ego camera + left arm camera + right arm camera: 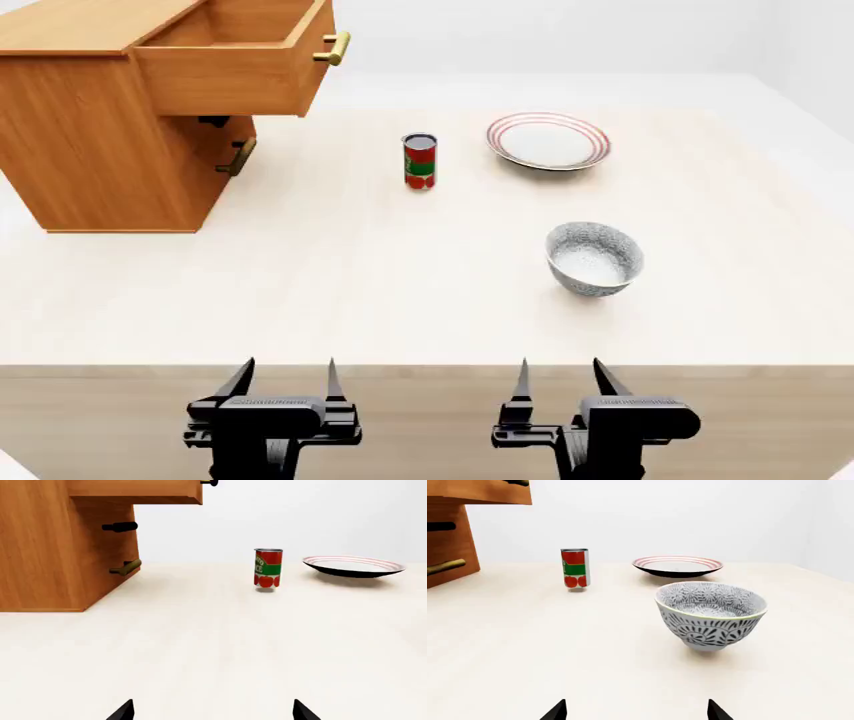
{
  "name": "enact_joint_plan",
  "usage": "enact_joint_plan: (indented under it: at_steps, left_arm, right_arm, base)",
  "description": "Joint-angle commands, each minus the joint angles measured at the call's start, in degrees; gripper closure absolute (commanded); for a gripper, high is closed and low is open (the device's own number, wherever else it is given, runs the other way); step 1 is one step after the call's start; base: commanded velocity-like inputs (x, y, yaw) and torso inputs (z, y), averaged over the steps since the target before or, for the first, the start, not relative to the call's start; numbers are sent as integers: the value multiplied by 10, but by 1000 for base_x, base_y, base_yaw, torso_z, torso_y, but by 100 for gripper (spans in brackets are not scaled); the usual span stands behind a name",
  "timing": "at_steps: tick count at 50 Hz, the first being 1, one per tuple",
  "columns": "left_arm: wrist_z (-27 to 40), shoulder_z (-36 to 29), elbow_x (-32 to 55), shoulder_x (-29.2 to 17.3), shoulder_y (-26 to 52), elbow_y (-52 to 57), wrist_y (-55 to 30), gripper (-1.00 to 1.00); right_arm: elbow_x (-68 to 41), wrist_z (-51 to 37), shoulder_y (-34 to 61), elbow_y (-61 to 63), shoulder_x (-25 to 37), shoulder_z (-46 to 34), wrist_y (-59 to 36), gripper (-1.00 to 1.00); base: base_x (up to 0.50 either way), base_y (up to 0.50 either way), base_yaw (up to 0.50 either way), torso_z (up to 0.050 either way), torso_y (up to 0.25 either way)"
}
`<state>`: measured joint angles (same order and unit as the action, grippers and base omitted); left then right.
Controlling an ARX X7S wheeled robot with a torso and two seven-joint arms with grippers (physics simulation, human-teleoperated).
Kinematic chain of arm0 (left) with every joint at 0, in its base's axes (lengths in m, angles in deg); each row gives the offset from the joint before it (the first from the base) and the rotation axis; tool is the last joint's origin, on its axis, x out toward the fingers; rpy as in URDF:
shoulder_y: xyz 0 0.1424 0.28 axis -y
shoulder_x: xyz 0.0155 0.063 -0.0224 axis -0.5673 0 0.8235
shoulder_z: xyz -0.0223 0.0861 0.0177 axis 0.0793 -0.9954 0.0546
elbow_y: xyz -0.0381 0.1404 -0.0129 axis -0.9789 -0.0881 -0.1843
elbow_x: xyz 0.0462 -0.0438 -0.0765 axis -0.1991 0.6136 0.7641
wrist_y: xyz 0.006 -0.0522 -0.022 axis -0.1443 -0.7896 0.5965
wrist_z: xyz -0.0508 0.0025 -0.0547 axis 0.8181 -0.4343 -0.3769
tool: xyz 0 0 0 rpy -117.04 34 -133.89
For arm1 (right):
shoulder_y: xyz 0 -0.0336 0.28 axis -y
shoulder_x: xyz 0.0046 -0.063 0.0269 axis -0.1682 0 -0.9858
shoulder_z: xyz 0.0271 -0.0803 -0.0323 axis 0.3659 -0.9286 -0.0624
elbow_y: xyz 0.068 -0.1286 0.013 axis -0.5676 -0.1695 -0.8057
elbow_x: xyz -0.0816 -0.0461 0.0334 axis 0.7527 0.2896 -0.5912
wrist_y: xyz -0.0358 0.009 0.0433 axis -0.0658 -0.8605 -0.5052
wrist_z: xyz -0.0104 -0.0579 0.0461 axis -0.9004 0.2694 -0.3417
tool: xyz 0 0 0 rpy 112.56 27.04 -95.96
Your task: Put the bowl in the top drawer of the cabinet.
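Note:
The speckled blue-grey bowl [595,259] [711,614] stands upright on the pale table, right of centre. The orange-brown cabinet [94,140] [47,555] sits at the far left, and its top drawer [234,55] [137,491] is pulled out, showing its inside and its brass handle [334,47]. My left gripper [284,380] [213,711] hangs open at the table's near edge, holding nothing. Beside it, my right gripper [559,378] [635,711] is open too, with the bowl a short way ahead of it and slightly to the right.
A red and green can [420,161] [268,568] [575,568] stands mid-table. A red-rimmed white plate [549,140] [353,566] [678,565] lies behind the bowl. The lower drawer's handle [239,157] [125,568] sticks out under the open drawer. The table's front edge [427,368] runs just ahead of both grippers.

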<state>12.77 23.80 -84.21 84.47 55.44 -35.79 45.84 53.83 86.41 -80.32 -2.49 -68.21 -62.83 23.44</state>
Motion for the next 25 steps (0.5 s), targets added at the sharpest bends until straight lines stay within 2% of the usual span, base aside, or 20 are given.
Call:
enact_joint_plan:
  at_steps: [1, 9, 25]
  left_arm:
    - [10, -11, 8, -9, 0, -1, 1, -100]
    - [27, -29, 19, -24, 2, -5, 5, -100]
    - [42, -46, 36, -39, 7, -5, 1, -100]
  right_arm:
    - [-9, -12, 2, -1, 9, -11, -1, -100]
    - [-25, -30, 6, -5, 23, -29, -3, -100]
    - [-41, -47, 6, -2, 39, -47, -6, -100]
  base:
    - [0, 0, 0, 0, 0]
    - [0, 49, 0, 0, 0]
    - [0, 377, 0, 0, 0]
